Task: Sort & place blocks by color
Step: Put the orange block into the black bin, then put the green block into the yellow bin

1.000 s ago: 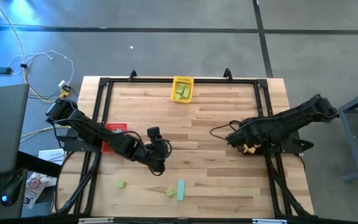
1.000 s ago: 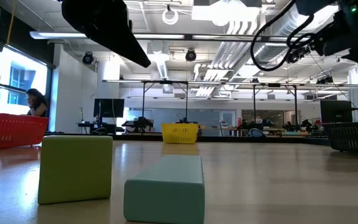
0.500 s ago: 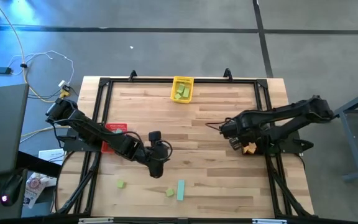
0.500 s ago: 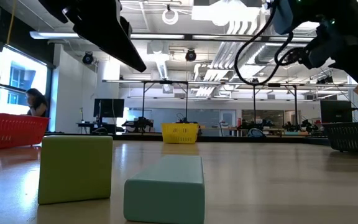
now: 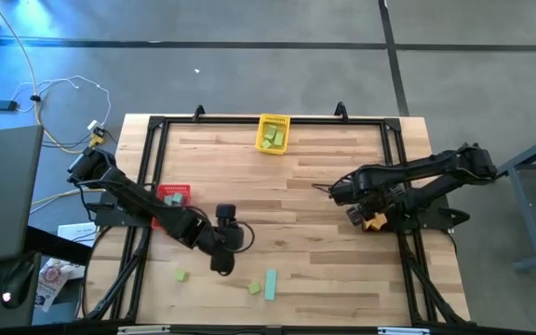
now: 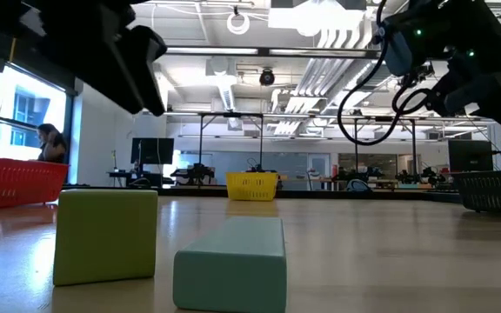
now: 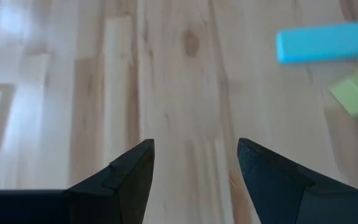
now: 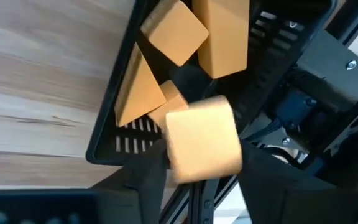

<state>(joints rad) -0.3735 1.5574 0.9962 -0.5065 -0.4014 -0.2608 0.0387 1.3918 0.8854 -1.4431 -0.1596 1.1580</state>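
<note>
My left gripper [image 5: 221,262] [image 7: 194,163] is open and hovers over bare wood, short of the teal bar [image 7: 328,42] [image 5: 271,285] and a light green cube [image 7: 356,96] [image 5: 254,288]. Both lie flat near the table's near edge. A second green cube [image 5: 181,275] lies further left. The low view shows a green cube [image 6: 107,235] and the teal bar [image 6: 233,261] close up. My right gripper [image 5: 347,195] [image 8: 204,180] is letting go of an orange block [image 8: 202,140], above the black bin [image 8: 114,140] that holds orange blocks [image 8: 173,31]. My right gripper opens its two fingers from the orange block, one finger [image 8: 151,180] beside each opposite side face [image 8: 173,149]. The block is lifted clear and sits over the edge of the black bin.
The yellow bin [image 5: 273,133] with green blocks sits at the far edge. The red bin [image 5: 172,194] stands at the left by my left arm. The black bin [image 5: 375,221] is at the right. A black frame [image 5: 156,121] rims the table. Bare wood [image 5: 296,214] lies between the arms.
My left gripper has moved toward the table's near edge and slightly left, closer to the green cubes and teal bar. My right gripper has come down slightly and turned a little.
</note>
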